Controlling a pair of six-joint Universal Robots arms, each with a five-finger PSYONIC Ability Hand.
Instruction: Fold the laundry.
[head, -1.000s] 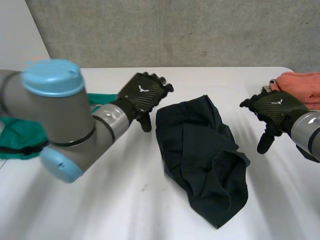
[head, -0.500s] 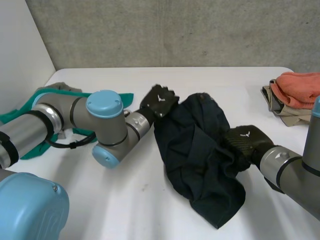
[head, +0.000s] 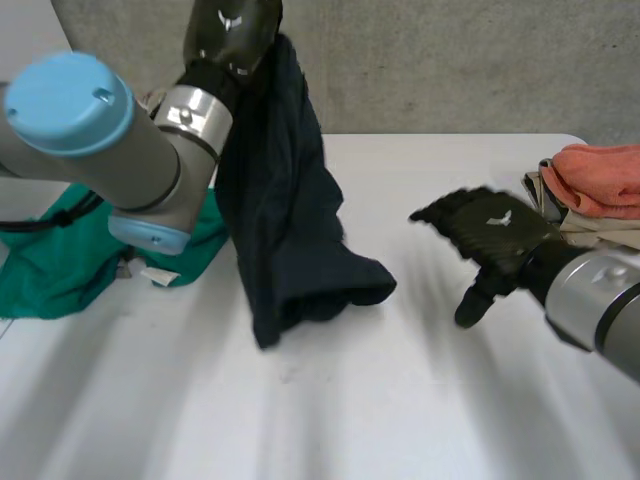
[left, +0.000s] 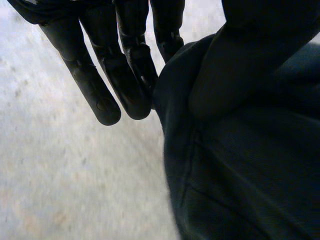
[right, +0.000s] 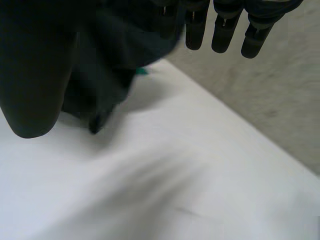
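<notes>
One dark garment (head: 280, 220) tight in left hand's (head: 232, 30) fingers (left: 125, 75); right hand's (head: 495, 235) fingers (right: 222, 30) loose.

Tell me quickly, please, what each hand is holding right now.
Left hand: shut on the dark garment, which hangs from it.
Right hand: open, holding nothing.

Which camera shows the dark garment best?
Head view: the dark garment hangs whole from the left hand, its lower end reaching the table. Left wrist view shows the pinched fold; right wrist view, its lower end.
</notes>
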